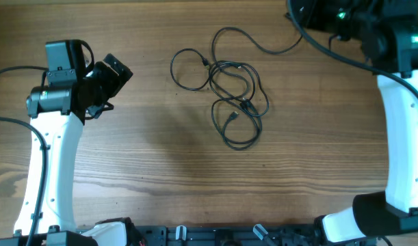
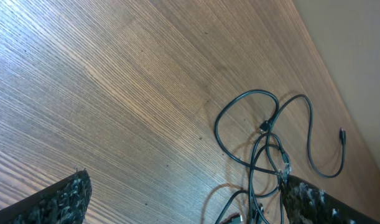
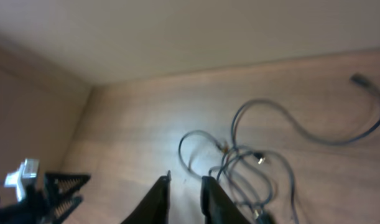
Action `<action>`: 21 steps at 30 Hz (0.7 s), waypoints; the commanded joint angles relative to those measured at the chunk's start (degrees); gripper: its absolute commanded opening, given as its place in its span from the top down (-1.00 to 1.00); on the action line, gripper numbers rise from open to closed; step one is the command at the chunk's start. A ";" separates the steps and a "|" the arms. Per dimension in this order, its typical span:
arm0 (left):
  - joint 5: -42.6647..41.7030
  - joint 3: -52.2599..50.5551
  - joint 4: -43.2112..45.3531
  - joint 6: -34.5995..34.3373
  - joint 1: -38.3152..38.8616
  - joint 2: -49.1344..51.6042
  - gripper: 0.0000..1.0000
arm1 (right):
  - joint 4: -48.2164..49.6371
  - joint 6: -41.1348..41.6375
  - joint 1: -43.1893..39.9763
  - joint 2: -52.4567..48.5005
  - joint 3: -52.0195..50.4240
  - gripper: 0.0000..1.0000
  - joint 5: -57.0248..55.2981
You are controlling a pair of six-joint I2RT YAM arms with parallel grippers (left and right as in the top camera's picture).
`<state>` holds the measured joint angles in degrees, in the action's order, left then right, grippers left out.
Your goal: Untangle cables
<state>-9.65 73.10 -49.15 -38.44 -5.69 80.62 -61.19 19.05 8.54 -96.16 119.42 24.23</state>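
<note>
1. Left hand [image 2: 185,180]: two dark fingers [image 2: 65,199] at the bottom corners of the left wrist view, wide apart, nothing between them.
2. Right hand [image 3: 186,179]: fingers [image 3: 157,199] close together with only a slim gap, nothing held. View is blurred.
3. Cables [image 1: 246,106]: loose tangle lying flat mid-surface [image 1: 161,171], touching neither hand.
4. Tangle shape: its long axis runs far-to-near. One loop [image 1: 176,68] sticks out on the left arm's side. One free tail [image 1: 277,51] curves off toward the far right corner.
5. Knot: the crossings bunch near the middle of the pile. Small plug ends show there, but which cord goes over which I cannot tell.
6. Direction from left hand: the cables lie to its right and ahead, apart from it, with the side loop closest. In the left wrist view, the pile [image 2: 264,127] sits just past the right finger.
7. Direction from right hand: it is up at the far right corner and mostly out of the overhead view. The tail end [image 3: 357,79] points its way.
8. Judged nearer: left hand for the loop, right hand for the tail. Pulling these two apart looks like the obvious opening.
9. Edges: the tail plug [image 2: 342,134] lies near the far edge, so there is little room there.
10. Open room: bare wood on the near side and to the left, good for spreading the cords.
</note>
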 commanded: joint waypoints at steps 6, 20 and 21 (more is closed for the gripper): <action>0.52 0.42 0.02 0.28 -0.17 -0.22 -1.00 | -8.48 -41.94 6.88 -24.59 -0.24 -0.67 -0.13; 0.52 0.42 0.02 0.28 -0.17 -0.22 -1.00 | -3.76 -23.74 6.23 -26.43 7.34 0.91 13.38; 0.52 0.42 0.02 0.28 -0.17 -0.22 -1.00 | -3.41 -21.79 6.23 -22.58 9.38 0.91 13.35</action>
<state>-9.65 73.10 -49.28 -38.44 -5.69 80.62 -65.32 -10.07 15.29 -129.99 122.61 35.20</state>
